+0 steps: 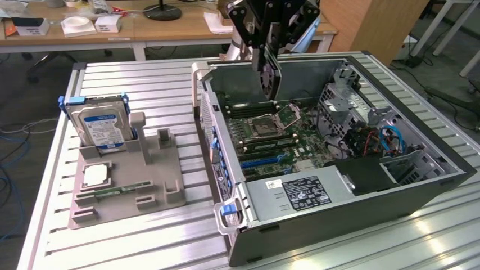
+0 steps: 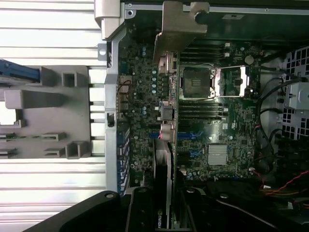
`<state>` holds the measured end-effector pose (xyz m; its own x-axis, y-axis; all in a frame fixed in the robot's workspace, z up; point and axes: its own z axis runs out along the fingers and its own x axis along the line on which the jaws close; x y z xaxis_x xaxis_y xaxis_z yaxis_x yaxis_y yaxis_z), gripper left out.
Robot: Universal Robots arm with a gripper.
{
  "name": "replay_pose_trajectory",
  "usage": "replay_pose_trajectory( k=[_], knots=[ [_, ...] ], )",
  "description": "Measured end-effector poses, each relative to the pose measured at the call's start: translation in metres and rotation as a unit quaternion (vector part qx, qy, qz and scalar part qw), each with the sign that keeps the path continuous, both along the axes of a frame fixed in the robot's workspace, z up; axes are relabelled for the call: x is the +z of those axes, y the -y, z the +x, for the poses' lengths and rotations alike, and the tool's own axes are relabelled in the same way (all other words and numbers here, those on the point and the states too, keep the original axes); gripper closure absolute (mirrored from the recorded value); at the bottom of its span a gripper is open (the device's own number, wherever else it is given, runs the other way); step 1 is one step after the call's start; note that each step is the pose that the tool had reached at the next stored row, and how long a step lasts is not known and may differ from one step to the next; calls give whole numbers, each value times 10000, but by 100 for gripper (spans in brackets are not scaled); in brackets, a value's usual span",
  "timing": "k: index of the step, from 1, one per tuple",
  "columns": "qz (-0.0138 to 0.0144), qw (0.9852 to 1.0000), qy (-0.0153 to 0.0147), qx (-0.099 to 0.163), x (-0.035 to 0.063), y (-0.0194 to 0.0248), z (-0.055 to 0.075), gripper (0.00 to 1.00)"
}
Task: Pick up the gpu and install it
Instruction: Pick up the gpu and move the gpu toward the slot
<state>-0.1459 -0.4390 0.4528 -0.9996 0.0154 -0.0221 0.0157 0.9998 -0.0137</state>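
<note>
The gpu (image 1: 270,79), which you should treat as stiff yet fragile (best held by its flat faces, off the fan), hangs upright above the open computer case (image 1: 322,230), clenched in your tool (image 1: 270,49).

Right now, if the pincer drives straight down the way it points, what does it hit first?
The pincer holds the graphics card, so the card leads; it would likely meet the motherboard in the open case, beside the processor socket. Exact spot unclear.
</note>
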Motion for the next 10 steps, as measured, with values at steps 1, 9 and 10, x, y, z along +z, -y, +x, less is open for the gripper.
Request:
replay_pose_trajectory(
  k=[1, 9, 10],
  knots=[
    [1, 10000, 0, 0, 0, 0, 9, 73],
    [4, 10000, 0, 0, 0, 0, 95, 73],
    [5, 10000, 0, 0, 0, 0, 107, 73]
  ],
)
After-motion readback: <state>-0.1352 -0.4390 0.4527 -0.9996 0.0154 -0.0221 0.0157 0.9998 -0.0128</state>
